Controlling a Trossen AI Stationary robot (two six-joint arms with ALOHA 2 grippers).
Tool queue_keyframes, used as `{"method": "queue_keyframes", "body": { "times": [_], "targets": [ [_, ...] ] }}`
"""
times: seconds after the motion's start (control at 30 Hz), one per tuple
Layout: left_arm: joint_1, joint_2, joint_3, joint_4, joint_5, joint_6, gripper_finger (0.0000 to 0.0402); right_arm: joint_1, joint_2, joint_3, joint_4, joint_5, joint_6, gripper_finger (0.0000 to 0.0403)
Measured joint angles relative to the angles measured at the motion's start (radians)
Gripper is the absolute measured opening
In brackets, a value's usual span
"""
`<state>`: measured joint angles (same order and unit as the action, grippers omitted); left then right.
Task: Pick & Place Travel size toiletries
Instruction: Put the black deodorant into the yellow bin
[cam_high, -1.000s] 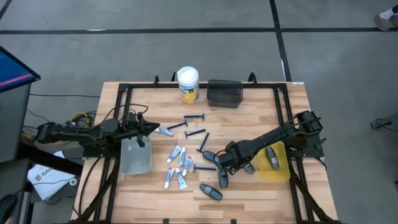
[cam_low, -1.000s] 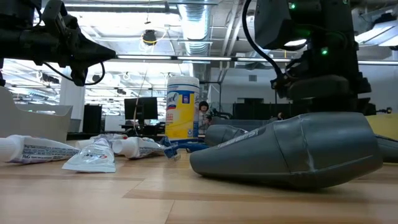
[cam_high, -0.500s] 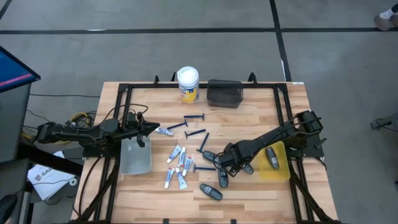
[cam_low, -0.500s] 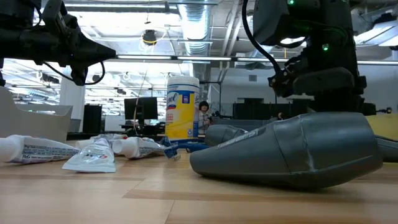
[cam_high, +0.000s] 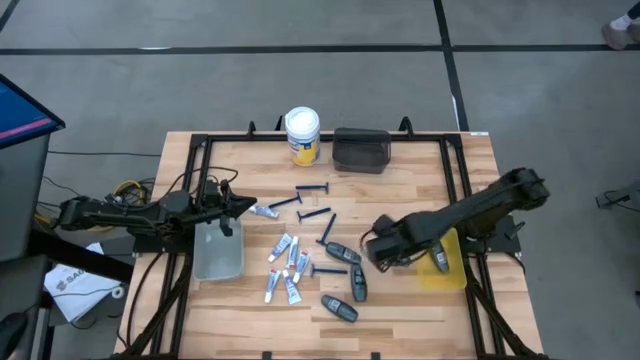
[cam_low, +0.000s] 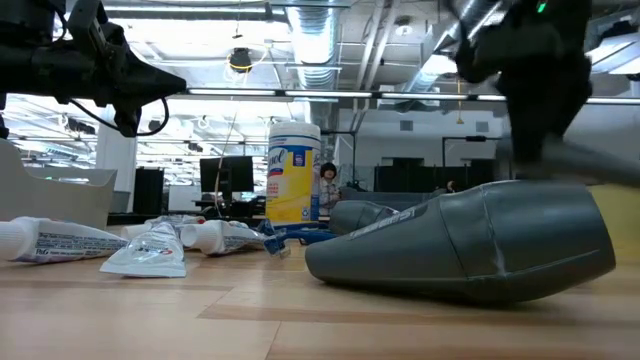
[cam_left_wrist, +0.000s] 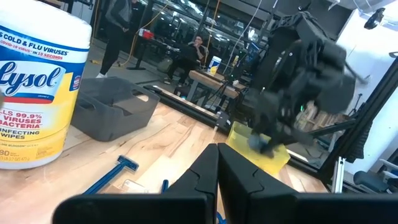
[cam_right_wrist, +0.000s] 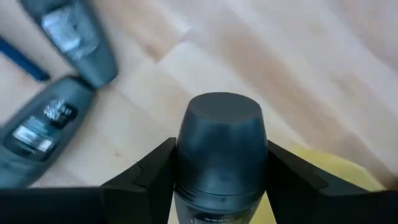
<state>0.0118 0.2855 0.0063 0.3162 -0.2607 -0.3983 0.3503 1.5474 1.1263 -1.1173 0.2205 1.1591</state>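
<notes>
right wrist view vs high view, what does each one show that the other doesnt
Only the right wrist view shows the grip up close: the right claw closed on a dark grey pod, its fingers pressing both sides.

Only the high view shows the wider table: the left claw shut beside the clear tray, the scattered tubes, razors, the white-lidded jar and the dark tray.

Both show loose pods on the wood and the yellow tray.
</notes>
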Motion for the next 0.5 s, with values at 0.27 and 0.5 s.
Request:
{"method": "queue_keyframes", "body": {
  "times": [0.27, 0.5],
  "targets": [
    [0.000, 0.000, 0.000, 0.000, 0.000, 0.000, 0.0000, 0.127, -0.159, 0.000, -0.341, 0.065, 0.375, 0.0187],
    [0.000, 0.000, 0.000, 0.000, 0.000, 0.000, 0.0000, 0.248, -0.108, -0.007, -0.421, 0.057, 0.605, 0.0189]
  ]
}}
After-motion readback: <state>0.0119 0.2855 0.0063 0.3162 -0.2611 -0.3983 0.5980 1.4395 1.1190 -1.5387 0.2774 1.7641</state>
